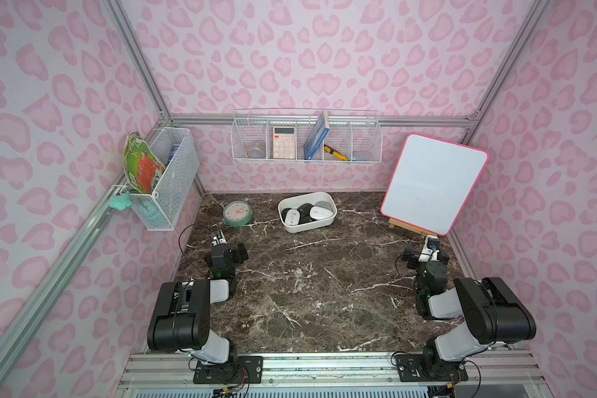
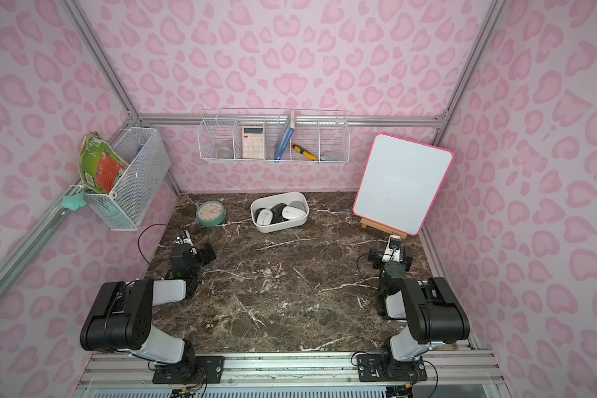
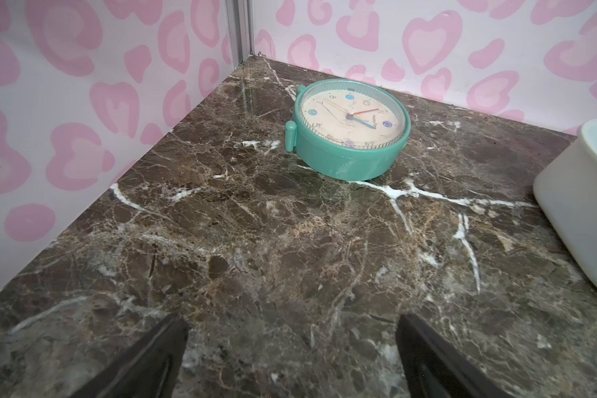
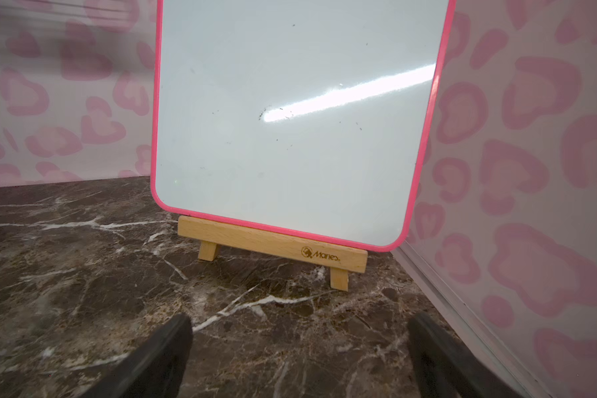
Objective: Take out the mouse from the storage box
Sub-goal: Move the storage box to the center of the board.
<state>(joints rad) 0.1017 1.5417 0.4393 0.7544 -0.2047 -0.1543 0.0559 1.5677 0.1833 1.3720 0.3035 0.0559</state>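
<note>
Far back on the table (image 1: pixel 307 293), the storage box (image 1: pixel 307 227) holds a white mouse (image 1: pixel 291 217) among other mice (image 1: pixel 322 214); the left gripper (image 3: pixel 292 327) and right gripper (image 4: pixel 300 324) both stand jaws apart, well away.

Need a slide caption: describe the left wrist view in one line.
Open left gripper faces a teal clock on the marble table, storage box corner just in view.

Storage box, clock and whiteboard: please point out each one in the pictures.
storage box (image 1: pixel 311 226), in a top view, on its near wall.
clock (image 3: pixel 350 117), left wrist view, on the dial.
whiteboard (image 4: pixel 290 144), right wrist view, on the white writing surface.
</note>
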